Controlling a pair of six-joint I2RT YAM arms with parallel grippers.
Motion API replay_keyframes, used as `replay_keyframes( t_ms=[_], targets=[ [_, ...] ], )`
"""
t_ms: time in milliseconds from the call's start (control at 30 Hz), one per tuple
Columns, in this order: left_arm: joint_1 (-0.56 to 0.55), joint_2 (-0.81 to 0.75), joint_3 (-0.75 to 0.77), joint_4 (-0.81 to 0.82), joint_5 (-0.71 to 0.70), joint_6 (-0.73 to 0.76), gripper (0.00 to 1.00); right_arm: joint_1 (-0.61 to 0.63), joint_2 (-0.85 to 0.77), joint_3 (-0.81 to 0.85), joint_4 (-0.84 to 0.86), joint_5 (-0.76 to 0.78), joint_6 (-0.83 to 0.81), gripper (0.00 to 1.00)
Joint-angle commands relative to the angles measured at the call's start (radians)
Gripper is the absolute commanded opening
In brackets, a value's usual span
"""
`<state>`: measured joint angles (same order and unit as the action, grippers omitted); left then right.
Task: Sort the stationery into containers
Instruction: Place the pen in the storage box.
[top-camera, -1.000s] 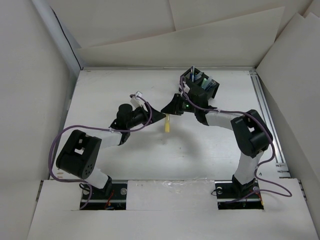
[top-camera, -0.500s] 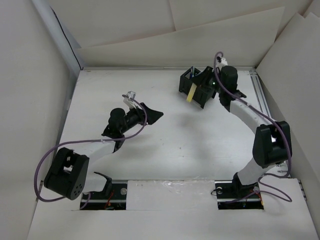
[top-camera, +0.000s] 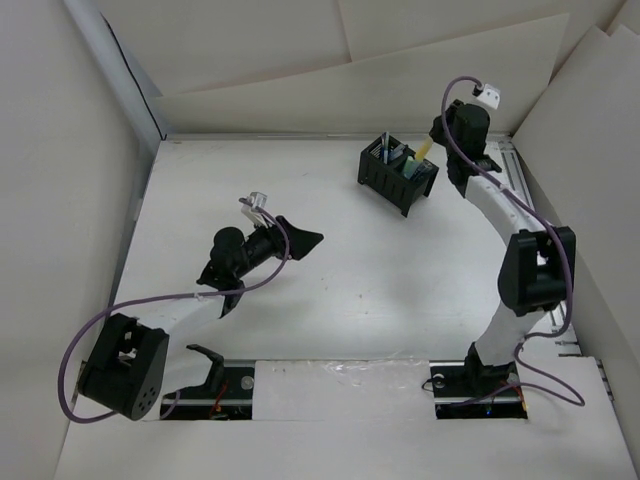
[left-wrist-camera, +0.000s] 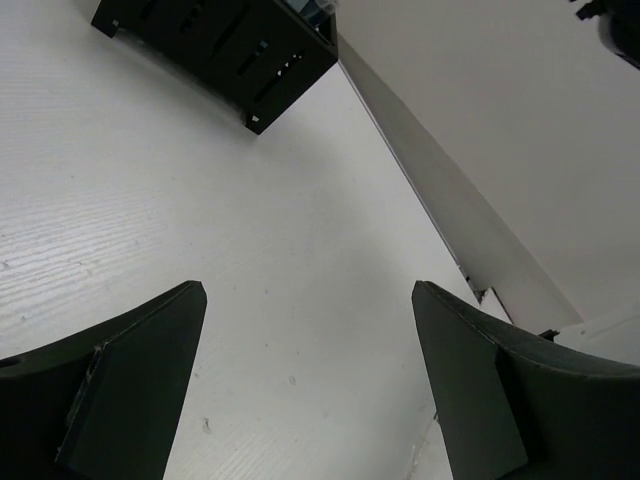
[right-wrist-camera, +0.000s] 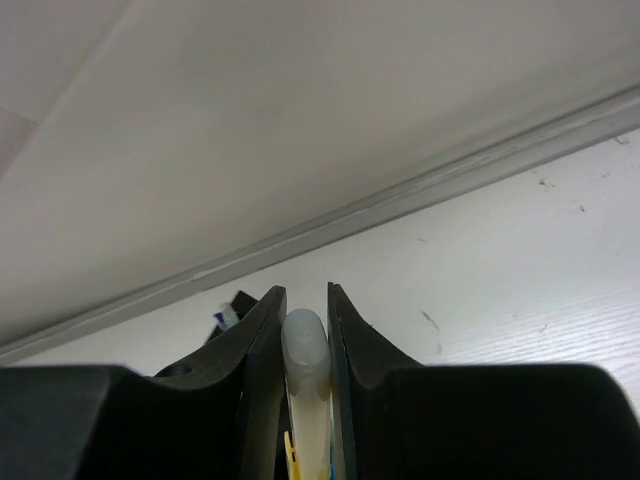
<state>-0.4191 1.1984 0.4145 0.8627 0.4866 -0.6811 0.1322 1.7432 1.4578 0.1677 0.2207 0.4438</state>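
While the right tool (right-wrist-camera: 304, 296) stands clamped on the pale yellow marker (right-wrist-camera: 305, 390) by the far corner of the black organiser (top-camera: 398, 176) and the left tool (left-wrist-camera: 308, 292) hangs apart, empty, placement appears in hand, next calling for alignment over a compartment before release.

The table (left-wrist-camera: 300, 200) is white, matt, finely ribbed. The organiser (left-wrist-camera: 230, 45) and left gripper (left-wrist-camera: 308, 290) look like matt black plastic. The marker (right-wrist-camera: 305, 350) is smooth, faintly glossy plastic. The far walls (top-camera: 350, 60) are matt white board.
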Motion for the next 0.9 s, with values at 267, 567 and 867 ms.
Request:
replay_keyframes(
  t_ms=[267,567,867],
  targets=[
    [-0.003,-0.046,-0.023,0.075,0.03,-0.014,0.83,0.109,0.125,0.082,0.003,0.247,-0.142,0.0],
    [-0.003,-0.046,-0.023,0.084,0.021,-0.014,0.83,0.185,0.202,0.082,0.046,0.407,-0.205,0.0],
    [-0.003,-0.057,-0.023,0.064,-0.011,-0.005,0.83,0.205,0.122,-0.05,0.092,0.416,-0.149,0.41]
  ],
)
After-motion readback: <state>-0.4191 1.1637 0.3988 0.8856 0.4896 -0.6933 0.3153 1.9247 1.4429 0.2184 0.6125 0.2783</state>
